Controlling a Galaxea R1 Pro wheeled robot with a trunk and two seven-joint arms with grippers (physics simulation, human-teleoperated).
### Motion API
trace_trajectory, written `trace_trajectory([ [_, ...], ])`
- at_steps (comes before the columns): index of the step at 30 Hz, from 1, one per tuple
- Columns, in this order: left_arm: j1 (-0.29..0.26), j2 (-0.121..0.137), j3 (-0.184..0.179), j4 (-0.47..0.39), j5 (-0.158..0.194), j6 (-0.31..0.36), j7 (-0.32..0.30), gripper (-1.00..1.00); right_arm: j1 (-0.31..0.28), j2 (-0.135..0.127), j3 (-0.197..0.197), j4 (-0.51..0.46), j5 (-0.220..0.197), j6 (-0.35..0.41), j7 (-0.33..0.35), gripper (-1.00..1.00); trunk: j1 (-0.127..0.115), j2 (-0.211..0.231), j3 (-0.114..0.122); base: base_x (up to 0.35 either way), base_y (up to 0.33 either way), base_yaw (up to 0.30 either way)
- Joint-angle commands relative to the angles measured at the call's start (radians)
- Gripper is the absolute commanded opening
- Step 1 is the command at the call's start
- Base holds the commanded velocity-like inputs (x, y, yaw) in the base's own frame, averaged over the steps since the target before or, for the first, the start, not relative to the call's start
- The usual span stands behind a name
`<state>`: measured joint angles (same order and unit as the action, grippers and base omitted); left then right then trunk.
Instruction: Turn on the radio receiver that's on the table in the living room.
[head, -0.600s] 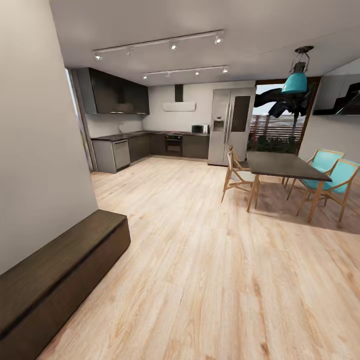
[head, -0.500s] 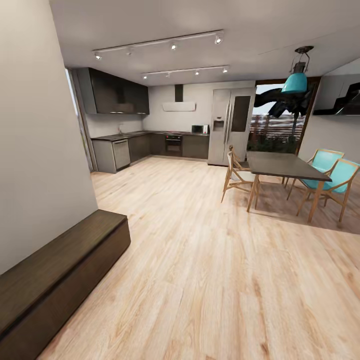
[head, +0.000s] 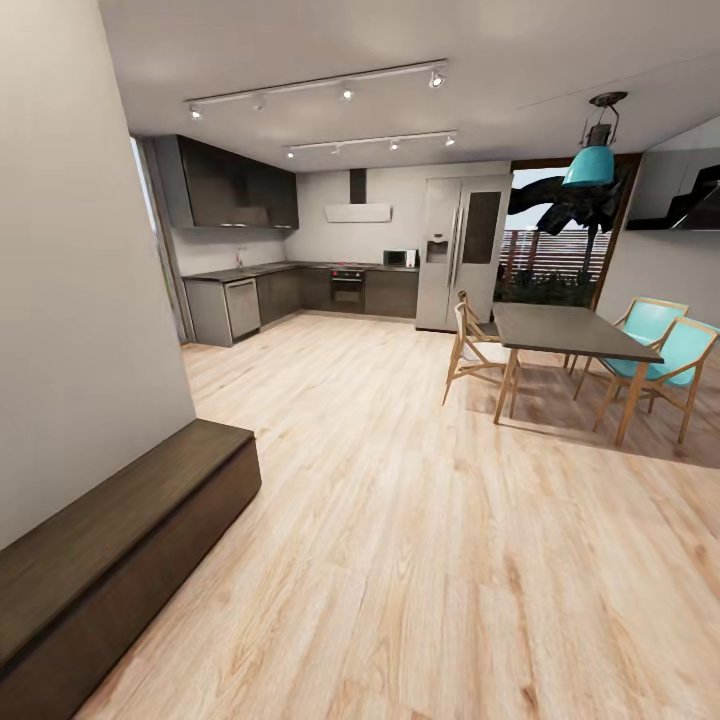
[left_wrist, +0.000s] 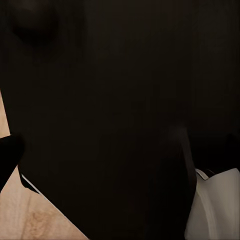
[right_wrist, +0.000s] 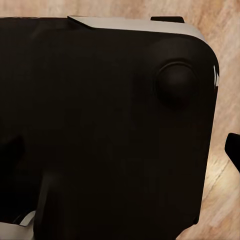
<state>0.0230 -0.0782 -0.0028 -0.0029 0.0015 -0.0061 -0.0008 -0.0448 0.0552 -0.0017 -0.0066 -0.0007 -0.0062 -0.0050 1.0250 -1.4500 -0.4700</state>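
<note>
Radio, judged light, rigid and best steadied by its handle, lies somewhere other than this kitchen-diner, where a dining table (head: 570, 330) stands right of a dark floor cabinet (head: 120, 545); whether either tool is spread, I cannot tell.

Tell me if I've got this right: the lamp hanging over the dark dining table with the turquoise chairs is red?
Not quite. The hanging lamp over the dark dining table with the turquoise chairs is turquoise too, not red. The head view shows it.
</note>
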Motion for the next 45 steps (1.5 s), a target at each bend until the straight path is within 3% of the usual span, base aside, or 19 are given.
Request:
trace_trajectory([
  [1,0.0,0.0,0.0,0.001,0.0,0.0,0.0,1.0,0.0,0.0,-0.001,0.0,0.0,0.0,0.0,1.0,0.0,0.0,0.0,0.0,0.0,0.0],
  [9,0.0,-0.008,-0.001,0.0,0.001,-0.002,-0.002,1.0,-0.001,0.001,-0.004,-0.001,-0.005,-0.002,0.003,1.0,0.0,0.0,0.0,0.0,0.0,0.0],
  [18,0.0,-0.026,-0.004,-0.033,0.001,-0.052,-0.001,1.0,-0.001,-0.003,-0.001,-0.04,0.001,-0.012,0.003,1.0,0.0,0.0,0.0,0.0,0.0,0.0],
  [21,0.0,-0.034,-0.005,-0.127,-0.002,-0.064,0.001,1.0,-0.006,-0.018,0.0,-0.204,0.002,-0.006,0.003,1.0,0.0,0.0,0.0,0.0,0.0,0.0],
  [22,-0.001,-0.028,-0.006,-0.286,-0.011,-0.047,0.001,1.0,-0.012,-0.045,0.0,-0.371,0.01,0.001,0.002,1.0,0.0,0.0,0.0,0.0,0.0,0.0],
  [24,-0.001,-0.023,-0.006,-0.359,-0.012,-0.003,0.004,1.0,-0.013,-0.058,-0.001,-0.424,0.012,0.013,0.002,1.0,0.0,0.0,0.0,0.0,0.0,0.0],
  [25,-0.001,-0.02,-0.006,-0.435,-0.013,0.069,0.011,1.0,-0.02,-0.071,-0.002,-0.469,0.013,0.047,0.002,1.0,0.0,0.0,0.0,0.0,0.0,0.0],
  [31,-0.018,-0.015,-0.006,-0.626,-0.013,0.247,0.033,1.0,-0.106,-0.097,-0.002,-0.526,0.013,0.199,0.002,1.0,0.0,0.0,0.0,0.0,0.0,0.0],
  [32,-0.089,-0.013,-0.004,-0.684,-0.014,0.291,0.039,1.0,-0.164,-0.115,-0.002,-0.53,0.022,0.226,-0.003,1.0,0.0,0.0,0.0,0.0,0.0,0.0],
  [42,-0.112,-0.01,-0.002,-0.634,-0.014,0.281,0.051,1.0,-0.17,-0.122,-0.002,-0.524,0.033,0.205,0.002,1.0,0.0,0.0,0.0,0.0,0.0,0.0],
  [45,-0.112,0.003,-0.002,-0.63,-0.013,0.279,0.051,1.0,-0.17,-0.122,-0.002,-0.519,0.033,0.204,0.003,1.0,0.0,0.0,0.0,0.0,0.0,0.0],
])
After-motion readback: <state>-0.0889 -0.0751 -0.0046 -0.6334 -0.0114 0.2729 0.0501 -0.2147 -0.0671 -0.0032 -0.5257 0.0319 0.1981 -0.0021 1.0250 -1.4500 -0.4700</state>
